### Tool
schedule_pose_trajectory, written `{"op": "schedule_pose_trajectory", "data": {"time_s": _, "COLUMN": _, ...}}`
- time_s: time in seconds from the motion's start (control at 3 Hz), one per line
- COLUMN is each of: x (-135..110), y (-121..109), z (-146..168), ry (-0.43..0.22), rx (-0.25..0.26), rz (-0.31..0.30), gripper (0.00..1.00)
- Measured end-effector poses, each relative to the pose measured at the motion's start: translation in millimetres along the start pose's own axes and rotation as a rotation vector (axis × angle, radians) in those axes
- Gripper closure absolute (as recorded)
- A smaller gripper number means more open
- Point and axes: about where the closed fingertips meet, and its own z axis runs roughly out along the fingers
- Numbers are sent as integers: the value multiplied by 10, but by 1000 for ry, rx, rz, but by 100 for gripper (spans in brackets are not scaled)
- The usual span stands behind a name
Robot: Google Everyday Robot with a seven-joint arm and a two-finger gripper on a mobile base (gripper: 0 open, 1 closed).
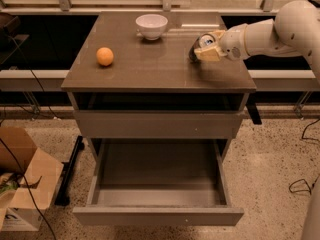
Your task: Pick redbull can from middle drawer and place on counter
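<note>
The redbull can (pixel 196 50) is tilted in my opening gripper (pixel 205 48), at the right part of the counter (pixel 150 69). Its silver top faces the camera and its dark side points left. The tan fingers (pixel 211 53) are opening around the can; whether its base touches the counter cannot be told. The white arm reaches in from the right. The middle drawer (pixel 157 215) is pulled out at the bottom of the cabinet, and its dark floor is bare.
A white bowl (pixel 151 25) stands at the counter's back middle. An orange (pixel 105 56) lies at the counter's left. A shut grey drawer front (pixel 157 124) sits above the open drawer. A cardboard box (pixel 22 184) and cables lie on the floor at the left.
</note>
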Motion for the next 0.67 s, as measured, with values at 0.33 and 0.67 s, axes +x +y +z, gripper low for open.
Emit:
{"op": "schedule_pose_trajectory", "data": {"time_s": 0.33, "x": -12, "y": -3, "z": -7, "ry": 0, "rx": 0, "rz": 0, "gripper": 35}}
{"op": "schedule_pose_trajectory", "data": {"time_s": 0.67, "x": -12, "y": -2, "z": -5, "ry": 0, "rx": 0, "rz": 0, "gripper": 12}}
